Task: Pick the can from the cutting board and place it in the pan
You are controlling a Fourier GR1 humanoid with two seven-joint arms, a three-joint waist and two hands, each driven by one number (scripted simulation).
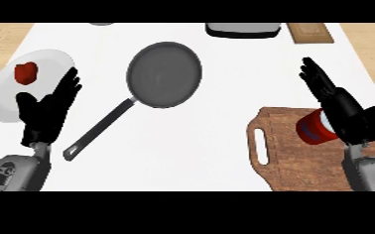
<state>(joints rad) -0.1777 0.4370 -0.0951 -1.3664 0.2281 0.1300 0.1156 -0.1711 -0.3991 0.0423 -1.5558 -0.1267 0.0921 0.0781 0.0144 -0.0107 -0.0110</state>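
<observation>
A red and blue can (316, 127) stands on the brown wooden cutting board (289, 166) at the lower right. My right hand (338, 104) is just right of the can, fingers straight and pointing away from me, its palm close beside the can and hiding part of its right side. The dark grey pan (164, 74) lies in the middle of the white counter, its long black handle (99, 130) running down to the left. My left hand (48, 110) rests open at the lower left, fingers up, over the edge of a plate.
A white plate (44, 64) with a red food piece (26, 72) sits at the left edge. At the back are a grey appliance (242, 29) and a small wooden board (310, 32). A grey object (102, 24) peeks in at the top left.
</observation>
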